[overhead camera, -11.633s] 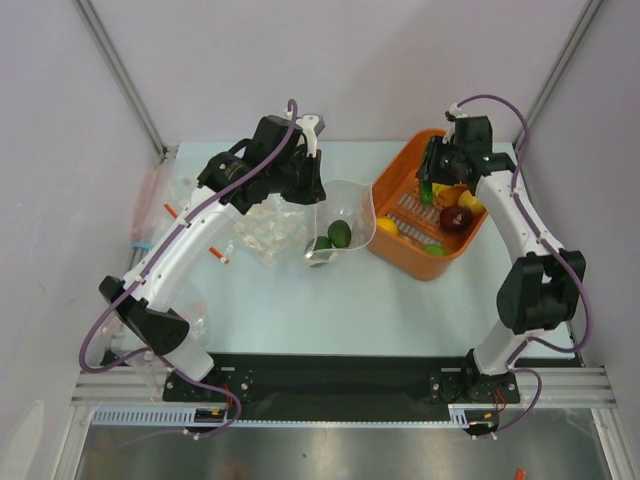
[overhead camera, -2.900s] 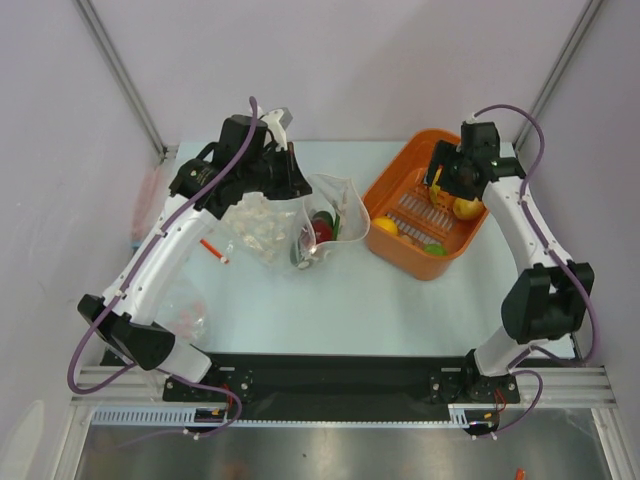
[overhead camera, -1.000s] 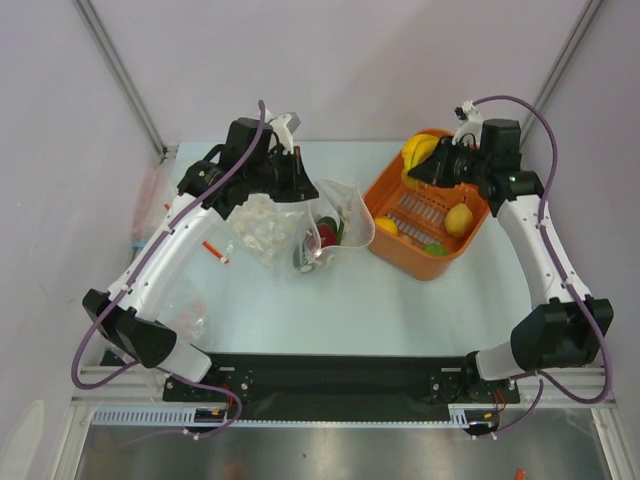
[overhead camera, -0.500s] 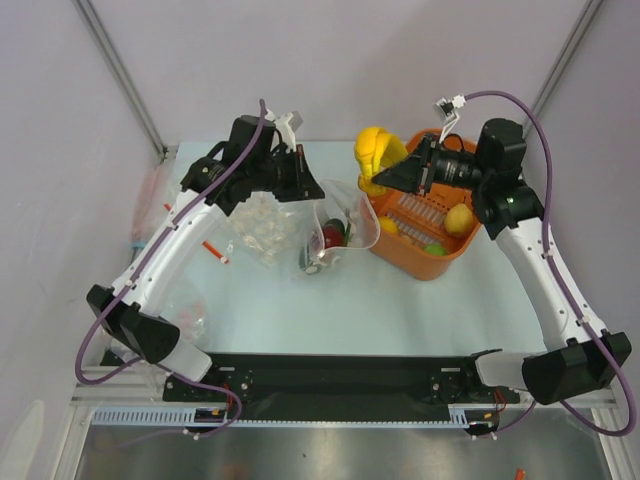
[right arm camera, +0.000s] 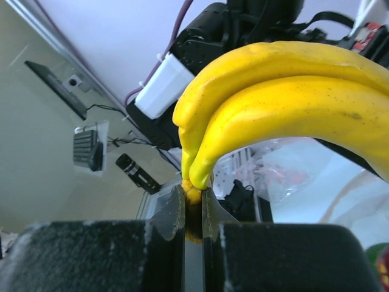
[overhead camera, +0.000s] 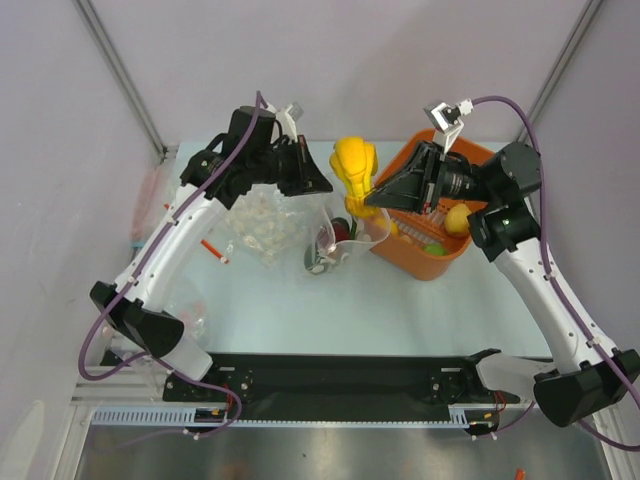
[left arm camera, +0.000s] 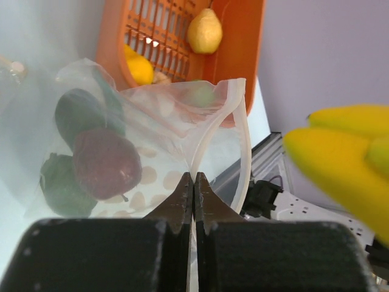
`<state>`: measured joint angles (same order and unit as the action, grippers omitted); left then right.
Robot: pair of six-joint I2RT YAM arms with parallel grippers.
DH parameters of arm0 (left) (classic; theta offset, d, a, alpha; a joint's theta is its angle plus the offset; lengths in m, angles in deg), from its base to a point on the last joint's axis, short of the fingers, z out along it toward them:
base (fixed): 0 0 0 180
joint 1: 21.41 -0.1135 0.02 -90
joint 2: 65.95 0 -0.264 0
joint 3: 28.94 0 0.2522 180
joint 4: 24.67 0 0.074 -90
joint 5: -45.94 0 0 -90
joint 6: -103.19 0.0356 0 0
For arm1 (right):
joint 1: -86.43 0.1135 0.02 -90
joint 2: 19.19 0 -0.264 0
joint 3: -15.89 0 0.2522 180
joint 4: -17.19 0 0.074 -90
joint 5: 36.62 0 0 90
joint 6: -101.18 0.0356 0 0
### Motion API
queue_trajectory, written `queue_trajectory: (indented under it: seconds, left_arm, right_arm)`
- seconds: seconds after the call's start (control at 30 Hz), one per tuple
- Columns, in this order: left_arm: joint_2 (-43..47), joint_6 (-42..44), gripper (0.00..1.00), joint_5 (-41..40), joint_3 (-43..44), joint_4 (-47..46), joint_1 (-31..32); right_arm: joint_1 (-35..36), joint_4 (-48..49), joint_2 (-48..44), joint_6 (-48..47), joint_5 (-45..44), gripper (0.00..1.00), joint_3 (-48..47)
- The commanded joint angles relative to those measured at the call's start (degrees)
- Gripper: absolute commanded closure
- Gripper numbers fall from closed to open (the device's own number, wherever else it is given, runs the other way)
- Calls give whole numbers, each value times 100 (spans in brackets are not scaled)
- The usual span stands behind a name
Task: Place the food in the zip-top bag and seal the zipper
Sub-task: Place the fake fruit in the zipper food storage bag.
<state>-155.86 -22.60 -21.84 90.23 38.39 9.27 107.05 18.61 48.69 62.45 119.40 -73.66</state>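
The dotted zip-top bag [overhead camera: 335, 238] lies open on the table, with a dark red apple [left arm camera: 106, 164], an avocado [left arm camera: 76, 109] and other green pieces inside. My left gripper [overhead camera: 318, 186] is shut on the bag's mouth edge [left arm camera: 200, 149] and holds it up. My right gripper [overhead camera: 368, 201] is shut on the stem of the yellow banana bunch [overhead camera: 354, 165], held in the air above the bag's mouth; the bunch fills the right wrist view [right arm camera: 285, 91]. Lemons [overhead camera: 456, 219] remain in the orange basket [overhead camera: 440, 262].
The orange basket stands right of the bag and also holds a green piece [overhead camera: 436, 249]. Plain clear bags [overhead camera: 165, 215] lie at the left table edge. Walls and frame posts enclose the back and sides.
My right gripper lifted the banana bunch out of the basket and carried it left to above the bag's mouth. My left gripper kept its hold on the bag edge.
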Motion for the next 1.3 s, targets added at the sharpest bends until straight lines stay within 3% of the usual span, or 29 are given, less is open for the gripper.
queue_trajectory:
  seconds: [0.0, 0.43, 0.87, 1.27]
  left_arm:
    - [61, -384, 100, 397, 410, -201, -44]
    - [228, -1465, 100, 1083, 498, -930, -132]
    - [298, -1615, 100, 1215, 683, -931, -194]
    - [386, -1677, 100, 1399, 692, -957, -211]
  right_arm:
    - [196, 1153, -161, 779, 192, 100, 134]
    - [293, 2436, -442, 1500, -10, 100, 837]
    - [109, 2946, -749, 1649, -265, 100, 1540]
    - [-216, 5424, -30, 3161, -335, 100, 2138]
